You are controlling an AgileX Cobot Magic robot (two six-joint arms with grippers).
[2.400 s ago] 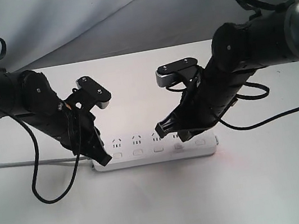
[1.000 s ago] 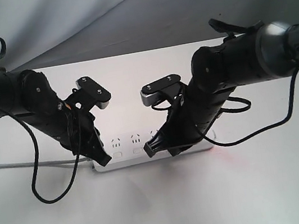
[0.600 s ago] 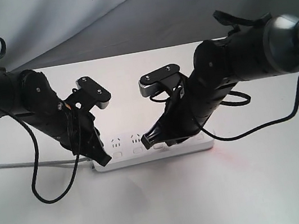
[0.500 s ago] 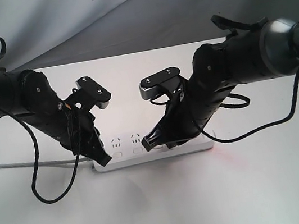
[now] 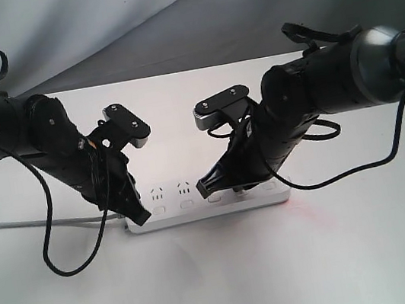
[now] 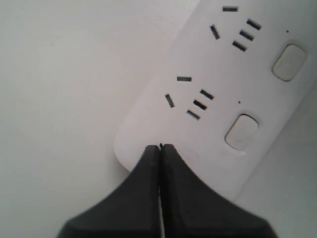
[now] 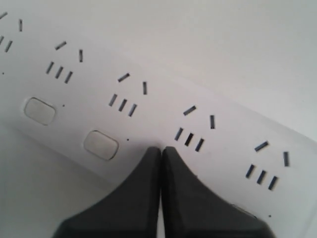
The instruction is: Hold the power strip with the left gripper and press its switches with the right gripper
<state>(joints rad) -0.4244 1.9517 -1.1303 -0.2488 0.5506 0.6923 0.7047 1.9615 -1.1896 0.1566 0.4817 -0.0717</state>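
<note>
The white power strip (image 5: pixel 196 211) lies flat across the middle of the table, with its switches (image 5: pixel 187 204) in a row along its near side. My left gripper (image 5: pixel 140 216) is shut, and its tips bear down on the strip's rounded left end (image 6: pixel 131 148). Two switches (image 6: pixel 241 131) show beyond it in the left wrist view. My right gripper (image 5: pixel 207 190) is also shut, hovering over the strip's middle. In the right wrist view its tips (image 7: pixel 161 149) sit just beside a switch (image 7: pixel 100 145); the strip (image 7: pixel 163 106) runs across behind.
The strip's thin grey cord (image 5: pixel 13 223) runs off to the left edge. Loose black cables (image 5: pixel 74 269) hang from both arms. A grey cloth backdrop (image 5: pixel 166 19) rises behind the white table (image 5: pixel 230 279).
My right gripper has slid slightly left along the strip, near its middle. The left arm has stayed put.
</note>
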